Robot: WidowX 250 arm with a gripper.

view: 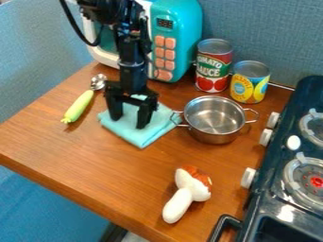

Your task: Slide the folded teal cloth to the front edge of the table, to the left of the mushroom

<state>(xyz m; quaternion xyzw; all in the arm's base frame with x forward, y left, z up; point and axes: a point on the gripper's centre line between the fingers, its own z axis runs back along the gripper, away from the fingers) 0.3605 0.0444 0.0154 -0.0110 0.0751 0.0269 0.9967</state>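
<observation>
Turquoise folded cloth point(140, 138), with a round metal pot point(215, 118) at three o'clock, is straddled by the black, released end effector point(130, 121); sliding it seems in hand, no closure needed.

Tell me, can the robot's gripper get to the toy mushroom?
Probably yes. The open gripper is at the folded blue cloth, and nothing stands between it and the toy mushroom. The metal pot is off to one side. I can't tell how far it can stretch, though.
</observation>
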